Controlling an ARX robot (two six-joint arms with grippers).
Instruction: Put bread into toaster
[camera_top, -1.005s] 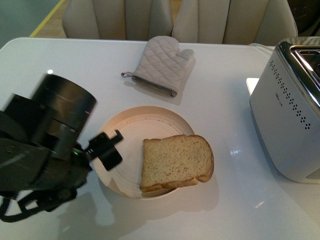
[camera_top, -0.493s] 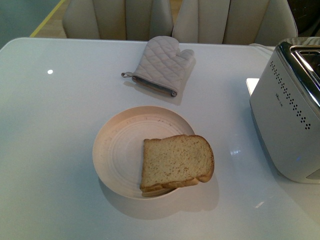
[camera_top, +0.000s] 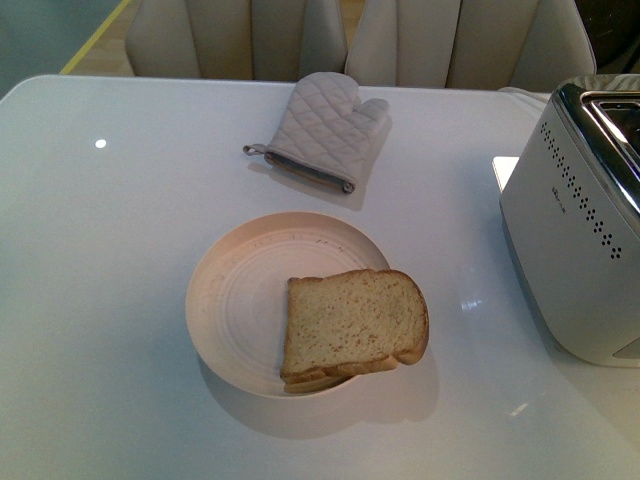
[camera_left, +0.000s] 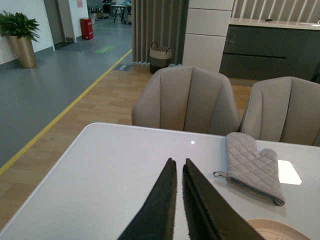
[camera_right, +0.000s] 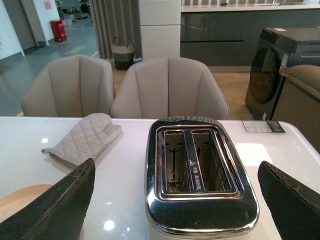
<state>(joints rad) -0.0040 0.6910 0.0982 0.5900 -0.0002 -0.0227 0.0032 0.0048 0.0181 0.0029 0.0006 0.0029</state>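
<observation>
Bread (camera_top: 354, 325) on plate (camera_top: 235, 300); toaster (camera_top: 572, 235) apart

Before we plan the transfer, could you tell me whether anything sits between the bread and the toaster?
Nothing visible does. The bread lies on the plate, with bare table between it and the toaster; both slots look empty. The oven mitt lies off that path.

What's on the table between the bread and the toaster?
Nothing; the front view shows only bare table between the bread and the toaster.

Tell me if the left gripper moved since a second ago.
Yes: the left gripper has withdrawn from the plate, leftward out of the front view.
</observation>
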